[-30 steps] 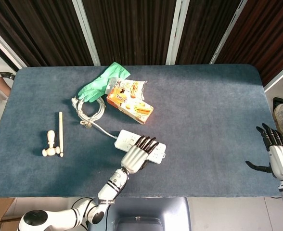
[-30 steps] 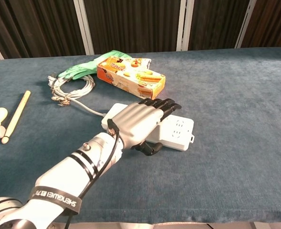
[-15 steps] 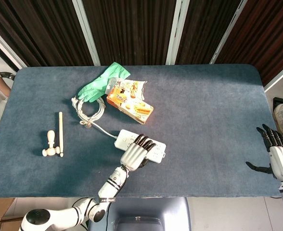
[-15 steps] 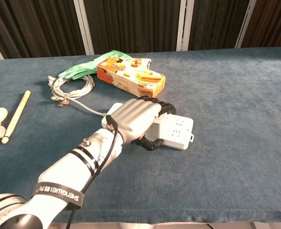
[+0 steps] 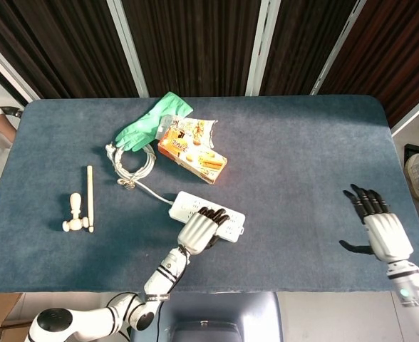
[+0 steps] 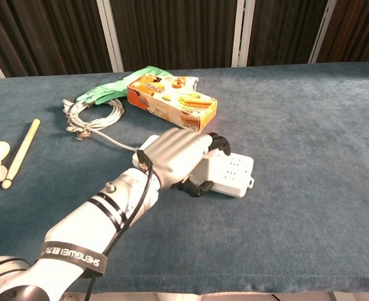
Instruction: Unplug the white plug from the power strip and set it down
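Left hand (image 6: 175, 157) is curled over the near-left part of the white power strip (image 5: 227, 224), knuckles up, dark fingertips (image 6: 221, 144) wrapped down onto the strip's top face and thumb tucked against its near edge. The white plug itself is hidden under the palm in both views; presumably it sits inside that grip, but I cannot tell whether it is seated in a socket or pulled free.

The power strip lies flat on the blue table cover (image 5: 302, 164), near the front edge and about midway between left and right. Its long axis runs from upper left to lower right in the head view; the cord end points up-left, and the white cord (image 5: 149, 189) leads off to a coiled bundle (image 5: 133, 162) beside a green rubber glove (image 5: 152, 121). An orange snack box (image 5: 192, 152) lies just behind the strip, apart from it.

Right hand (image 5: 380, 230) is over the table's right front corner, fingers spread, holding nothing.

A wooden stick (image 5: 90, 197) and a small wooden pestle (image 5: 74, 212) lie at far left.
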`<action>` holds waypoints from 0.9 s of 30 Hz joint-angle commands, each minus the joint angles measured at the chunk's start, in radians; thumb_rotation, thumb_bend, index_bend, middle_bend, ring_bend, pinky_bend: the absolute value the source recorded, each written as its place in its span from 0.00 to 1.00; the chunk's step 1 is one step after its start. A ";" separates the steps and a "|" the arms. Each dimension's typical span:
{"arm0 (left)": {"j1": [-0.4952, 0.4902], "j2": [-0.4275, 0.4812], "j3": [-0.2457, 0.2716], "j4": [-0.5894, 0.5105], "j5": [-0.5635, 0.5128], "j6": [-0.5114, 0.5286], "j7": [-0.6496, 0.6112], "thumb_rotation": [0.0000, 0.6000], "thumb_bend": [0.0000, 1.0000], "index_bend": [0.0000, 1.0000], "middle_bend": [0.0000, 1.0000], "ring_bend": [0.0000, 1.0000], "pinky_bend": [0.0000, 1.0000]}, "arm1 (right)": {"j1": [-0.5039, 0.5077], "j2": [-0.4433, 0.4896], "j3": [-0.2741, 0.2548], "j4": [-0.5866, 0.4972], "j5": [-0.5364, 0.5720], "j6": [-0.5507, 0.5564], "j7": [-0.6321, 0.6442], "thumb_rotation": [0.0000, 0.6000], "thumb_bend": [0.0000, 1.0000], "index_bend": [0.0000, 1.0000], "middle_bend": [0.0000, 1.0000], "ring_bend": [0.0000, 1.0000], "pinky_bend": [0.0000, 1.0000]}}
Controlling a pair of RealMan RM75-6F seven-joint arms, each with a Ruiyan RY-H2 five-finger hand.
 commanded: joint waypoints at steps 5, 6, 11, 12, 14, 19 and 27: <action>-0.002 0.022 -0.013 -0.041 -0.014 0.018 0.033 1.00 0.58 0.41 0.54 0.38 0.41 | 0.211 -0.228 -0.036 0.164 -0.206 -0.130 -0.014 1.00 0.54 0.08 0.04 0.00 0.00; -0.001 0.026 -0.013 -0.045 -0.017 0.018 0.035 1.00 0.58 0.41 0.54 0.38 0.41 | 0.227 -0.252 -0.038 0.184 -0.217 -0.138 -0.018 1.00 0.55 0.08 0.04 0.00 0.00; 0.001 0.042 -0.014 -0.055 -0.036 0.012 0.053 1.00 0.58 0.41 0.54 0.38 0.41 | 0.288 -0.356 -0.065 0.253 -0.247 -0.185 -0.029 1.00 0.56 0.08 0.04 0.00 0.00; 0.002 0.045 -0.012 -0.058 -0.037 0.012 0.054 1.00 0.58 0.41 0.54 0.38 0.41 | 0.297 -0.371 -0.070 0.263 -0.251 -0.192 -0.032 1.00 0.57 0.08 0.04 0.00 0.00; 0.005 0.049 -0.009 -0.064 -0.040 0.015 0.054 1.00 0.58 0.41 0.54 0.38 0.41 | 0.315 -0.406 -0.081 0.291 -0.255 -0.210 -0.035 1.00 0.57 0.08 0.05 0.00 0.00; 0.008 0.051 -0.001 -0.071 -0.046 0.018 0.061 1.00 0.58 0.41 0.54 0.38 0.42 | 0.346 -0.480 -0.090 0.352 -0.241 -0.234 -0.022 1.00 0.58 0.05 0.05 0.00 0.00; 0.005 0.055 0.000 -0.077 -0.050 0.023 0.050 1.00 0.58 0.41 0.55 0.39 0.43 | 0.393 -0.502 -0.105 0.390 -0.214 -0.280 0.023 1.00 0.67 0.03 0.05 0.00 0.00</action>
